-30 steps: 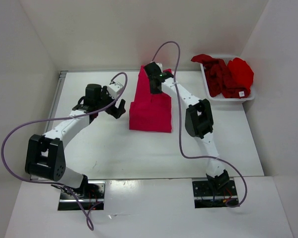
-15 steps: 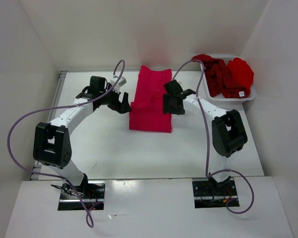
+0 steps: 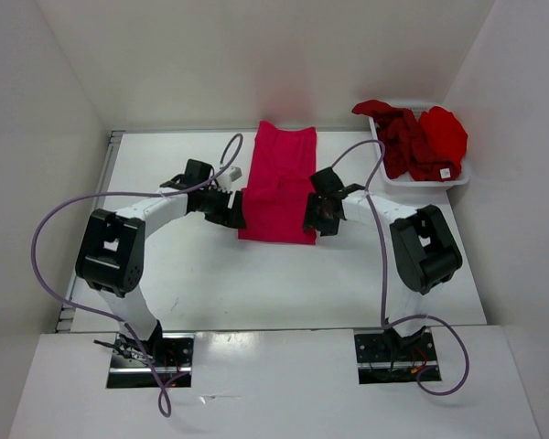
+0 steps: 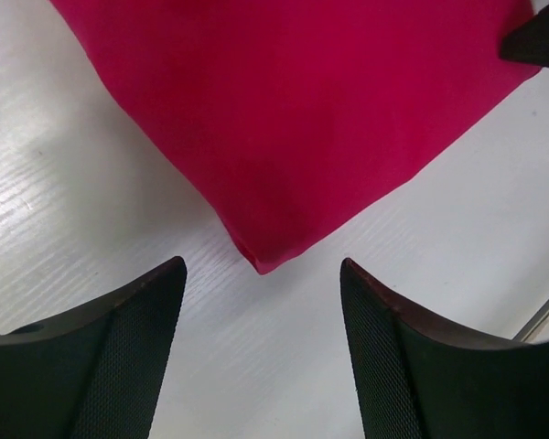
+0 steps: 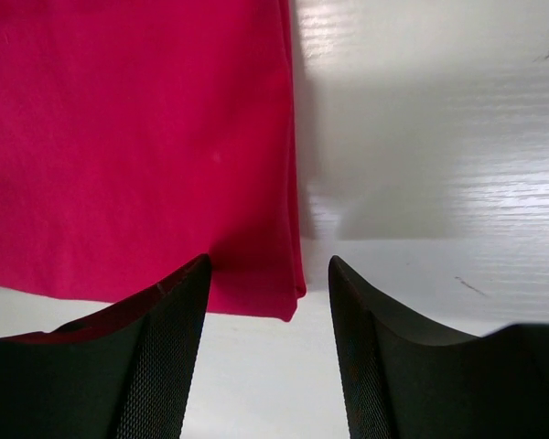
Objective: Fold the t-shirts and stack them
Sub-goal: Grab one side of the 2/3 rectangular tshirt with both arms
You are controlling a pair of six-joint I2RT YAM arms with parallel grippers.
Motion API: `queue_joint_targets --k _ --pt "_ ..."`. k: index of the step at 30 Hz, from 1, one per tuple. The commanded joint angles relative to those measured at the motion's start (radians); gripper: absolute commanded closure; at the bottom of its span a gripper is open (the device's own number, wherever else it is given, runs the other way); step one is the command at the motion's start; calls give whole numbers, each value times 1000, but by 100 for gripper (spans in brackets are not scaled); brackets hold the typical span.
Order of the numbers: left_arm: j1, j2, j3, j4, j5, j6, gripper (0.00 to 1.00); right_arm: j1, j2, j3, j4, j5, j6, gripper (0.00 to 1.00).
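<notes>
**Both grippers open at the near corners of a folded crimson t-shirt**

Top view: the pinkish-crimson cloth t-shirt (image 3: 279, 183) lies flat at the middle of the white table (image 3: 192, 274), folded into a long strip that runs from the far edge toward the arms. Its near part is slightly wider than its far part. The left gripper (image 3: 231, 208) sits at the strip's near left edge and the right gripper (image 3: 317, 212) at its near right edge, one on each side of the cloth.

Left wrist view: the two black fingers (image 4: 128, 357) stand apart, and the shirt's pointed near corner (image 4: 261, 261) lies on the table in the gap between their tips, unpinched.

Right wrist view: the black fingers (image 5: 160, 347) are likewise spread. The shirt's right edge and near corner (image 5: 293, 293) lie between them against the table, with nothing clamped.

At the far right of the table, well apart from the strip, a white plastic mesh basket (image 3: 419, 183) holds a crumpled dark maroon t-shirt (image 3: 401, 137) and a bright red t-shirt (image 3: 444, 133). A small white tag (image 3: 446, 171) shows at the basket's near side.
</notes>
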Motion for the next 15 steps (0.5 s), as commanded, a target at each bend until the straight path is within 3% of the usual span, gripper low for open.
queue_joint_targets --k 1,15 --pt "5 31 -16 2 2 -39 25 -4 -63 -19 69 -49 42 41" --pt "-14 80 -55 35 -58 -57 26 -4 -72 -75 38 -49 70 42"
